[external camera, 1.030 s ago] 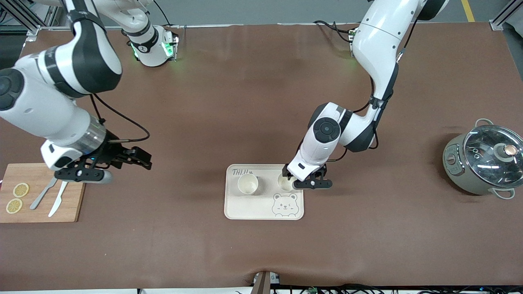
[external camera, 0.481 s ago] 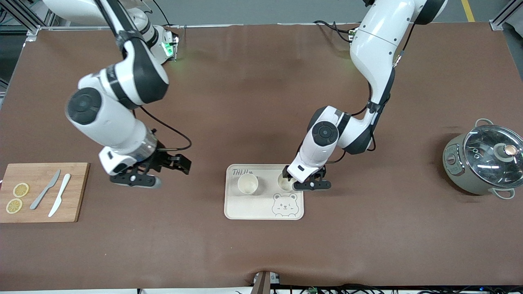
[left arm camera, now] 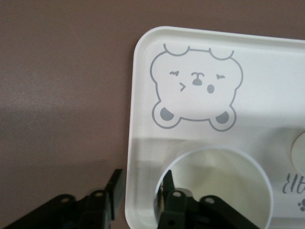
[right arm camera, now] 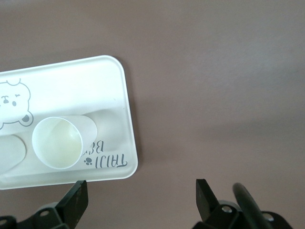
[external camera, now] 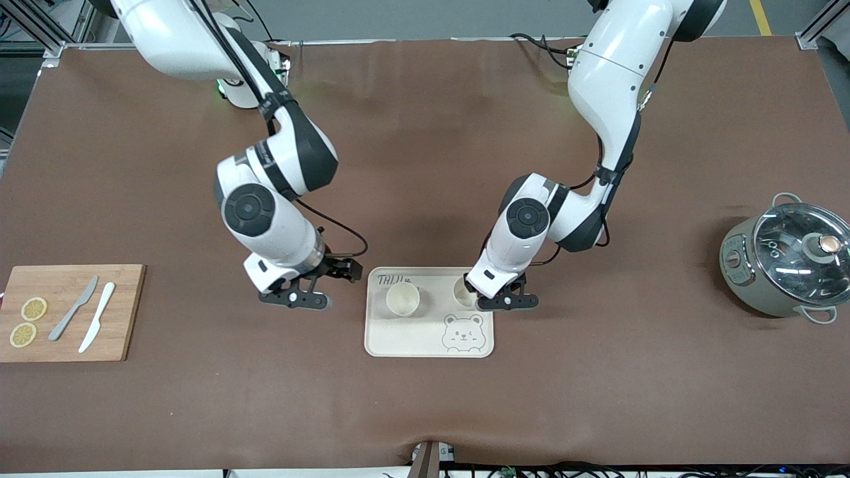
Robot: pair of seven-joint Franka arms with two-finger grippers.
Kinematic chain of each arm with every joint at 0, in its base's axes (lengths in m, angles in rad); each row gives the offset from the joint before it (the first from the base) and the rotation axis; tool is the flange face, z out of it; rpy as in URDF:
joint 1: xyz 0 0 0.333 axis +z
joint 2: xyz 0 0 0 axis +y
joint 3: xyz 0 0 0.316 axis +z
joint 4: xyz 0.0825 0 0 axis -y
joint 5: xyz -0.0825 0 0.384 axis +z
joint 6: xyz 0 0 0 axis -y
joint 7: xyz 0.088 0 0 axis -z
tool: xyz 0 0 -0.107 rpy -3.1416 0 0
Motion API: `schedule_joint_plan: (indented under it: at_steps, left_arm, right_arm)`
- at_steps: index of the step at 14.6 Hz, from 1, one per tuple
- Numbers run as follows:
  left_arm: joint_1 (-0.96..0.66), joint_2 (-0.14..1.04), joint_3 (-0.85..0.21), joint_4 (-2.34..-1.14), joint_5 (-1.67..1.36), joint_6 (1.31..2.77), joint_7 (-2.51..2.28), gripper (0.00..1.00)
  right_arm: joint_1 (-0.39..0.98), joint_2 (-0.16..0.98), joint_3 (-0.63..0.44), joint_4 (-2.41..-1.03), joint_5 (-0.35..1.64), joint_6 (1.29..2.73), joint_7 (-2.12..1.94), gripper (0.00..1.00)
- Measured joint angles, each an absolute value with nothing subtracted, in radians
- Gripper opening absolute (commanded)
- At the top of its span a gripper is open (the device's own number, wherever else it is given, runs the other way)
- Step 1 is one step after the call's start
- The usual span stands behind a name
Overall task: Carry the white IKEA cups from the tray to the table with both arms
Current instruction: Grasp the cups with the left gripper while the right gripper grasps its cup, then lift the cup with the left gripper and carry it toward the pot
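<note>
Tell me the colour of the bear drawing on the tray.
Grey outline bear drawing, clearest in the left wrist view.

The right gripper [external camera: 312, 292] has been swung from over the cutting board [external camera: 66, 312] across the table, and is now held beside the tray [external camera: 428, 338]. Its fingers are spread wide.
</note>
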State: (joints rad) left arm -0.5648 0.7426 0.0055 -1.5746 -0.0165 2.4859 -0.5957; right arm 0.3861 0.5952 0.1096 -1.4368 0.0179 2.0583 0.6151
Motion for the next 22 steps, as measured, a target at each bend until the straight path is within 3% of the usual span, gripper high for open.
schedule_joint_plan:
  at_steps: [8,13,17,22]
  left_arm:
    - [-0.562,0.736,0.012,-1.562,-0.016,2.477,-0.603,0.00]
    - [-0.547,0.624,0.019,-1.564,0.081,2.194,-0.602,0.00]
    - [-0.500,0.504,0.019,-1.668,0.096,2.179,-0.561,0.00]
    - [-0.379,0.296,0.018,-1.933,0.090,2.281,-0.354,0.00]
  right_arm:
    - [0.431,0.696,0.109,-1.396,0.018,2.182,0.685,1.00]
    - [0.443,0.739,0.109,-1.382,0.018,2.221,0.698,1.00]
    - [0.454,0.771,0.109,-1.367,0.018,2.253,0.699,1.00]
    - [0.461,0.799,0.109,-1.347,0.018,2.259,0.699,1.00]
